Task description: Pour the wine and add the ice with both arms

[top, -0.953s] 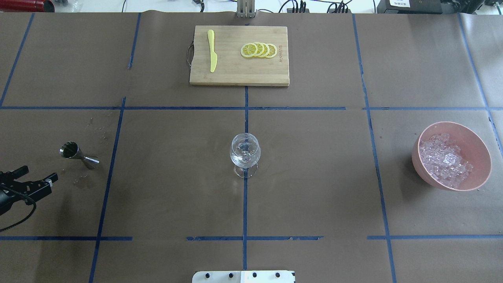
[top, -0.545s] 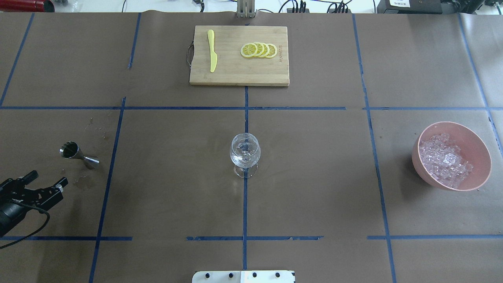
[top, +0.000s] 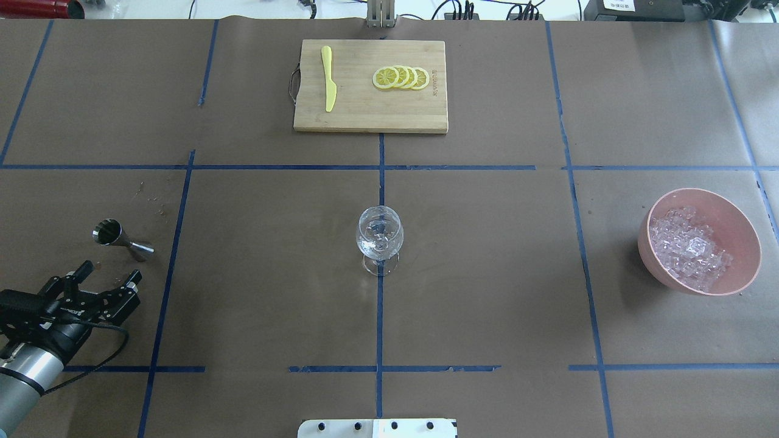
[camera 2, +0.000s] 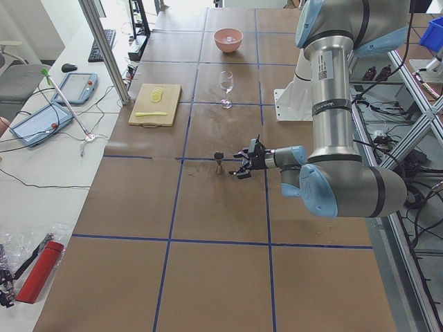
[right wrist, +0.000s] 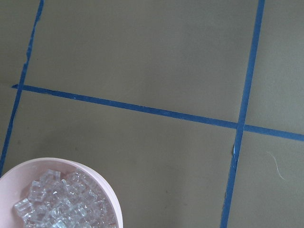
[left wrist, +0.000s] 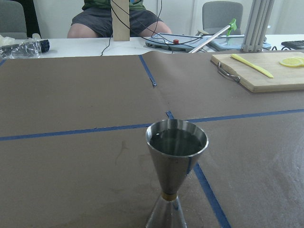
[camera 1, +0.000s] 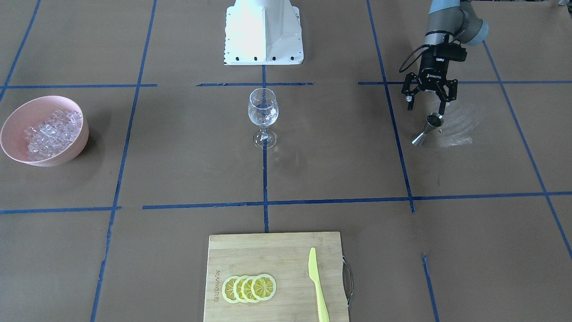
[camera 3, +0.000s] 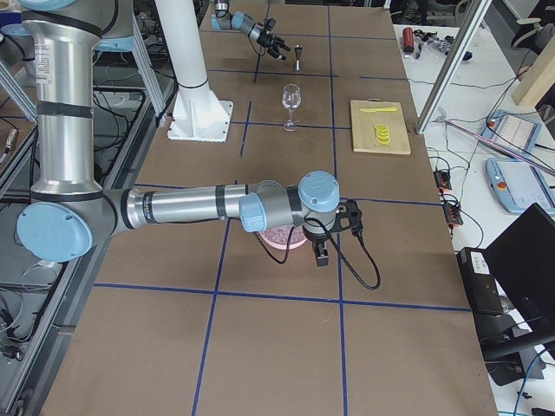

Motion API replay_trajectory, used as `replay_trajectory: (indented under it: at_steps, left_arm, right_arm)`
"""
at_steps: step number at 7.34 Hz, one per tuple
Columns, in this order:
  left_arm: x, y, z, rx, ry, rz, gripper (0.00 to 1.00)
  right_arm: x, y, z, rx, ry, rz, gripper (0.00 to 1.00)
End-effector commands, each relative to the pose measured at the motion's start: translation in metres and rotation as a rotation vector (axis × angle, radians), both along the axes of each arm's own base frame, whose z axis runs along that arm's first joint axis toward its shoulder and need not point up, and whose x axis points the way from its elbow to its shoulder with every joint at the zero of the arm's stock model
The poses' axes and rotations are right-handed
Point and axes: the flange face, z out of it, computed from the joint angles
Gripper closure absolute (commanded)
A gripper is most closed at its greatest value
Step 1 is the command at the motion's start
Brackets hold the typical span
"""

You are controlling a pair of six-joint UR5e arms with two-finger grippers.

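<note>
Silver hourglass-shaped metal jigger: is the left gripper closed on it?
No, the jigger stands free, with the open left gripper short of it and not touching.

Far side of the counter (top: 487, 274), a bamboo cutting board (top: 365, 118) lies flat, with a wire handle (top: 294, 85) on one short end. On it, a yellow-green plastic knife (top: 328, 79) lies near that handle, and four lemon slices (top: 401, 78) overlap in a short row, apart from the knife. Blue tape lines (top: 380, 322) grid the brown paper. Off the paper, a red flask (camera 2: 39, 272) lies on its side well away from two tablets (camera 2: 36, 122), and a seated person (left wrist: 114, 19) shows beyond the far edge
</note>
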Motion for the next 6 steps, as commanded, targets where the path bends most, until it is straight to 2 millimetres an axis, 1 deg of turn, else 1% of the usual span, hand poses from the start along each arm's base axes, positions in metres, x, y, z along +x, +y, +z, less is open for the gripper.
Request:
replay_trajectory:
  at_steps: [1,2,3,5,6]
  left_arm:
    - [0.018,-0.003,-0.006,0.012,0.021,-0.030,0.01]
    - [0.017,-0.005,0.009,0.028,-0.006,-0.070,0.01]
    - [0.026,-0.007,0.013,0.031,-0.011,-0.081,0.01]
    - [0.024,-0.012,0.011,0.038,-0.005,-0.111,0.01]
    - [0.020,-0.019,0.010,0.042,-0.006,-0.139,0.01]
  right_arm:
    - [0.000,0.000,0.001,-0.002,-0.001,0.000,0.00]
    - [0.000,0.000,0.002,-0.005,0.000,0.000,0.00]
    - [0.000,0.000,0.001,-0.002,-0.001,0.000,0.00]
    - [0.000,0.000,0.000,0.000,-0.001,0.000,0.00]
    - [0.000,0.000,0.000,0.001,0.000,-0.001,0.00]
